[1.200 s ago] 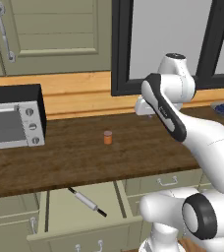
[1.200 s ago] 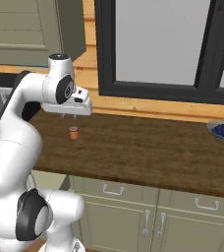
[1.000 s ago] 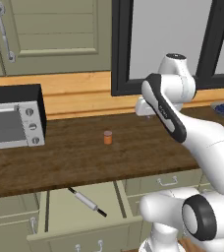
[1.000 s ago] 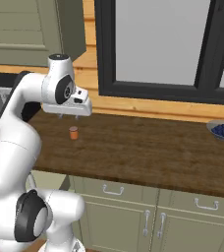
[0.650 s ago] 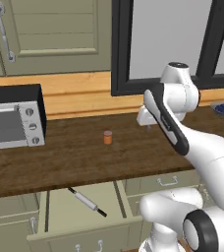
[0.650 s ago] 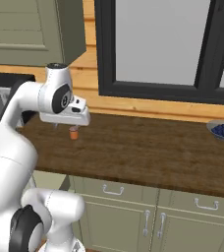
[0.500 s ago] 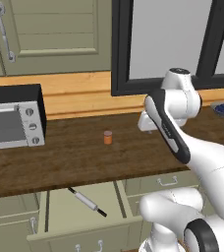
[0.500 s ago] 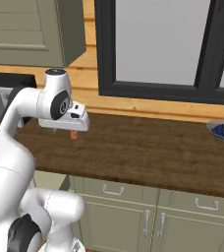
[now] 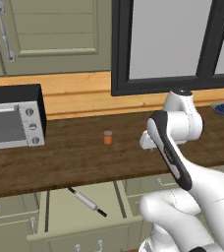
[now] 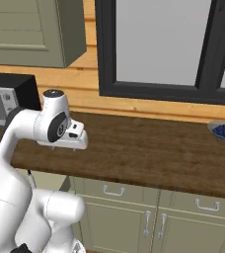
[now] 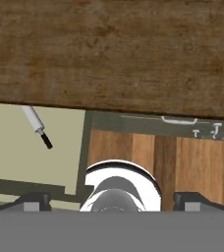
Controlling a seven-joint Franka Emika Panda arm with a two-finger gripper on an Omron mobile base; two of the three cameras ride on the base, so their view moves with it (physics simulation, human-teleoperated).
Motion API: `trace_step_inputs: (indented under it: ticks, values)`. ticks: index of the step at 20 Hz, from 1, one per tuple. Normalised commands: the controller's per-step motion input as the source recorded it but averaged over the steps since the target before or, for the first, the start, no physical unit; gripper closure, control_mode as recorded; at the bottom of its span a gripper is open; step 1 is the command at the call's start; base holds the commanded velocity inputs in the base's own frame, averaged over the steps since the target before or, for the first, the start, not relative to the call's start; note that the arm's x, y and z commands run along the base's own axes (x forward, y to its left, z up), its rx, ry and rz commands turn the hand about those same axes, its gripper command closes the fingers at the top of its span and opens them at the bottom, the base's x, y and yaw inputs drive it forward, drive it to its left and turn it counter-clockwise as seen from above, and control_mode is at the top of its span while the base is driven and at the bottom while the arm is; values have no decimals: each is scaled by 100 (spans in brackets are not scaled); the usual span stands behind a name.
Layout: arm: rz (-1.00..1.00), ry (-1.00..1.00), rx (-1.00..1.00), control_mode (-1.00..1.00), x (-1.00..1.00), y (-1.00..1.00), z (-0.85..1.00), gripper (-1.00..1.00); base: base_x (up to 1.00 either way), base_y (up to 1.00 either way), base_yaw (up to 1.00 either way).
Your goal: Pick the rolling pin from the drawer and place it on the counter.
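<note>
Lying diagonally in the open drawer (image 9: 60,216) at the lower left of the left base view, the rolling pin (image 9: 86,201) is being left untouched. The tool (image 11: 109,201) is being held wide open and empty above the counter (image 9: 74,157). It should be lowered squarely over the white shaft, jaws straddling it crosswise.

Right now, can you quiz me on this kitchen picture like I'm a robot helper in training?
1. True or false: the rolling pin lies on the counter.
2. What small thing stands on the counter near the toaster oven? A) jar B) cup C) spoon
3. Is the drawer open or shut?

Key: 1 false, it lies in the drawer. 2 A, the orange jar. 3 open.
</note>
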Motion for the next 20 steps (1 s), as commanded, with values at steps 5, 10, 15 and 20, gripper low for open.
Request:
trace_step_inputs:
  ticks: [5, 10, 15, 20]
  values:
    - [0, 0, 0, 100, -20, -1, -29, -100, -6, -2, 0]
    - [0, 0, 0, 100, 0, 0, 0, -100, -53, -33, 0]
    - [0, 0, 0, 100, 0, 0, 0, -100, -71, -26, 0]
    - [0, 0, 0, 100, 0, 0, 0, -100, -35, 47, 3]
